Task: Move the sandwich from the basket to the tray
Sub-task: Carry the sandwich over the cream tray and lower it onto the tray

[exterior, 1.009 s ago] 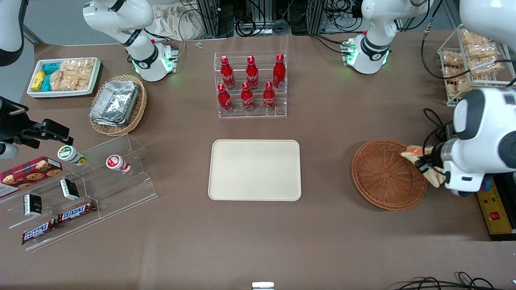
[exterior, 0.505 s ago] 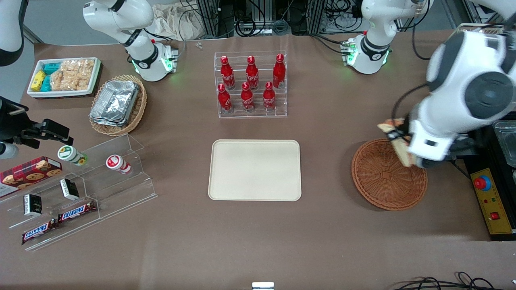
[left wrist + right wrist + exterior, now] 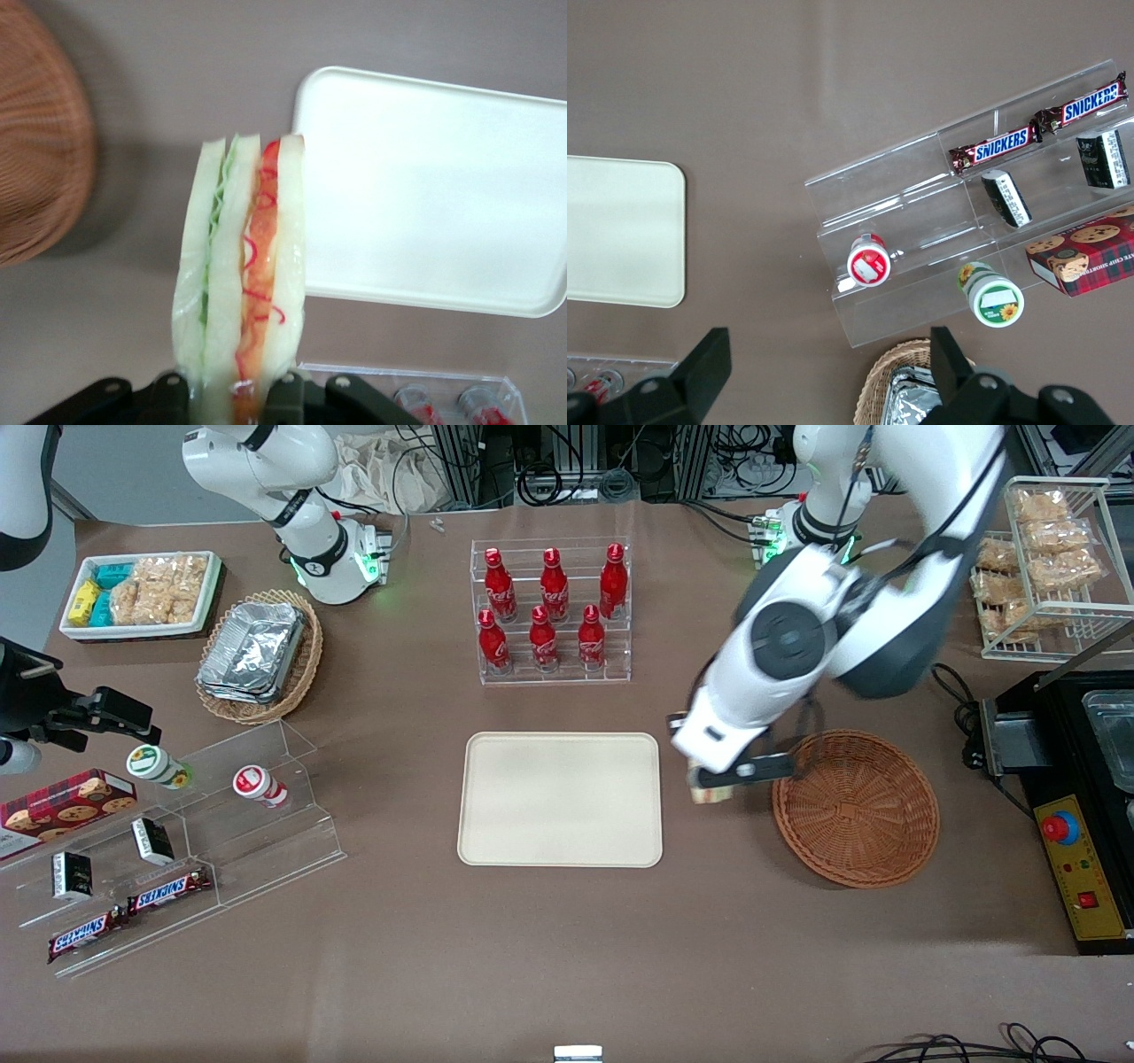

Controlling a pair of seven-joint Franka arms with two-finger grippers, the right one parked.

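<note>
My left gripper [image 3: 713, 779] hangs above the bare table between the cream tray [image 3: 560, 799] and the reddish-brown wicker basket [image 3: 855, 808]. It is shut on the sandwich [image 3: 241, 266], a wrapped wedge of pale bread with green and red-orange filling along its edge. In the front view only a small part of the sandwich [image 3: 709, 793] shows under the arm. In the left wrist view the gripper [image 3: 226, 390] pinches the wedge at its base, with the tray [image 3: 434, 186] on one side and the basket [image 3: 40, 150] on the other. The basket holds nothing.
A clear rack of red bottles [image 3: 551, 611] stands farther from the front camera than the tray. A tan basket of foil containers [image 3: 257, 657], a white snack bin [image 3: 142, 593] and a clear stepped shelf [image 3: 186, 833] lie toward the parked arm's end. A wire rack [image 3: 1041, 567] and black box [image 3: 1076, 779] are at the working arm's end.
The gripper has carried the sandwich across over the basket toward the tray; it now hangs just past the basket's rim, close to the tray's edge.
</note>
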